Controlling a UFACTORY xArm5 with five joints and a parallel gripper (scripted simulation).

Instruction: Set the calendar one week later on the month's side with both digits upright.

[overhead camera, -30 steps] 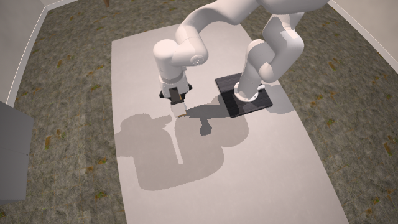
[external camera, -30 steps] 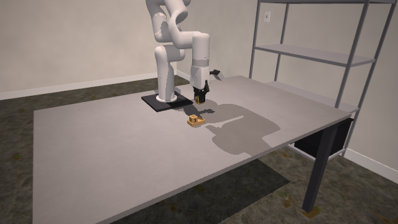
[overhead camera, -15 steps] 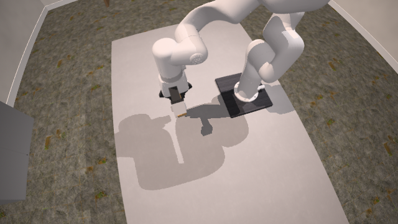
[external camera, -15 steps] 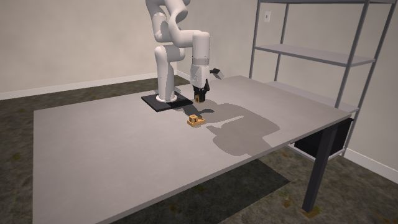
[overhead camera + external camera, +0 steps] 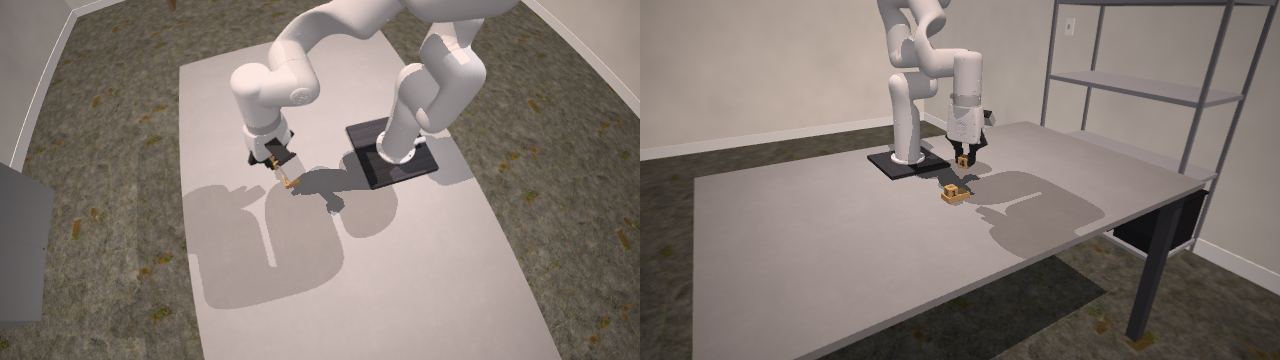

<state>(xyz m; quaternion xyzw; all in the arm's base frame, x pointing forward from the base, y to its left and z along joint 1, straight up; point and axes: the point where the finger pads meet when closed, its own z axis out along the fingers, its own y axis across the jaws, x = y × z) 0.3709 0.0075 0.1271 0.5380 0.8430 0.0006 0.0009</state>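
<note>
Claw (image 5: 964, 161) around small tan digit cube (image 5: 963, 160), aloft.

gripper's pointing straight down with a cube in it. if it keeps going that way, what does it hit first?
Probably the bare table. The gripper holds one cube above the table, behind the tray that still has the other cube. Depth is uncertain, but the tray looks offset from that line.
</note>
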